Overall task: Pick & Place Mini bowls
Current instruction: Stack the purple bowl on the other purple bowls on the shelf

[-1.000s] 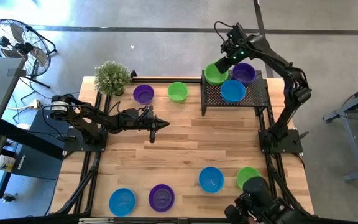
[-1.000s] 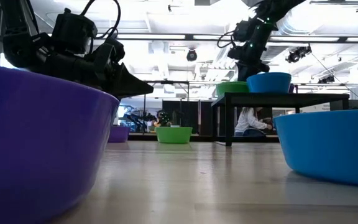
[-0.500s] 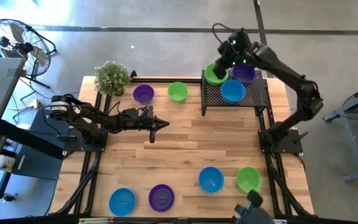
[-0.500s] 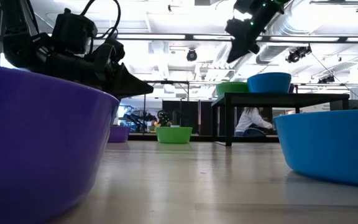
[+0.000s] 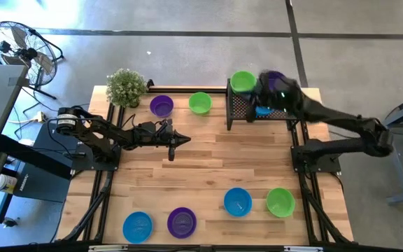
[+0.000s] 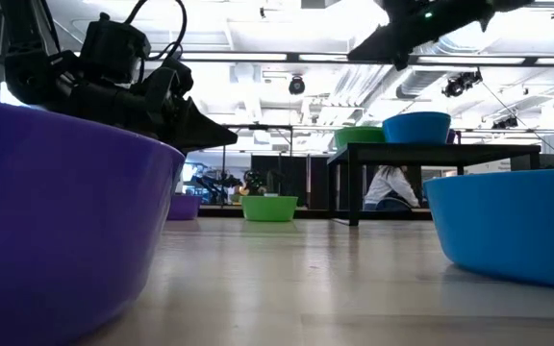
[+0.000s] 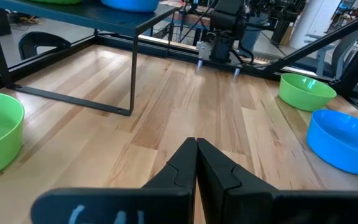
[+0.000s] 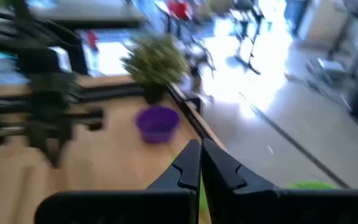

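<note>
worktop (image 5: 208,168): nine mini bowls spread, loose ones on back and front edges | black rack (image 5: 243,110) at back-right corner: carries three, I judge as drop place | my right hand (image 8: 200,163): together, empty, above rack | my left hand (image 7: 196,163): together, empty, waits mid-worktop

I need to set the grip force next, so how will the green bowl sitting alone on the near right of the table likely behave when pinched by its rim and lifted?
The green bowl looks like thin moulded plastic, so probably light and fairly stiff. Its glossy wall may be slippery under a rim pinch. Sitting wide and shallow on the table, it seems unlikely to tip, though a push would probably slide it.
</note>
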Robot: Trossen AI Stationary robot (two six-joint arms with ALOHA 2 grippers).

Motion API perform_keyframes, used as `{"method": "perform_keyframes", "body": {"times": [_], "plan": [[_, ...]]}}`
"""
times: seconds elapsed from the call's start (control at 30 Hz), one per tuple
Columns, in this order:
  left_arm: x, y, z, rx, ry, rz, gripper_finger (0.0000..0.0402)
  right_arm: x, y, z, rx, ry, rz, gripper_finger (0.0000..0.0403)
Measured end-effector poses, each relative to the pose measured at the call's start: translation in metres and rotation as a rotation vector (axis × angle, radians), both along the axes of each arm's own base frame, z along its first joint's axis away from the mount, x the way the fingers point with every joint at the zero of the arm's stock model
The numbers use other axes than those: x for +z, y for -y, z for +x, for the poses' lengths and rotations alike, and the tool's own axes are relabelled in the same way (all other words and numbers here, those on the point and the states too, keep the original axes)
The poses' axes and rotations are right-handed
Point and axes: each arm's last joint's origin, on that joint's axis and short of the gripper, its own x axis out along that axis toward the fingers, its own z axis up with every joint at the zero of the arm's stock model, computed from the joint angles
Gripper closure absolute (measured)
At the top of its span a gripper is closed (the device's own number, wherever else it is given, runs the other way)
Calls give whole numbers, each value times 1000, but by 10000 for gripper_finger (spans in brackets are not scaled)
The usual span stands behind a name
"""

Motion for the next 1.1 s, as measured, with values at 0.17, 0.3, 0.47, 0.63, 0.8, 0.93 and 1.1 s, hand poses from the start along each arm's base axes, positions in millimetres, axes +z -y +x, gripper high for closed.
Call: {"method": "perform_keyframes", "body": {"times": [0.17, 0.3, 0.47, 0.63, 0.8, 0.93, 1.1], "plan": [[0, 0, 0, -1, -1, 11, 399, -29, -37, -9, 132, 101, -45, 400], [0, 0, 0, -3, -2, 24, 399, -55, -58, -18, 227, 154, -59, 402], [0, 0, 0, -3, 1, 24, 399, -86, -77, -30, 346, 193, -50, 402], [4, 0, 3, -5, 24, 20, 399, -109, -87, -43, 393, 243, -63, 401], [11, 1, 11, -84, 26, 18, 399, -131, -94, -57, 419, 308, -76, 401], [13, 0, 18, -91, -5, 11, 399, -145, -96, -66, 406, 334, -43, 401], [16, -1, 26, -93, -71, -3, 399, -146, -99, -65, 423, 325, -38, 400]]}}
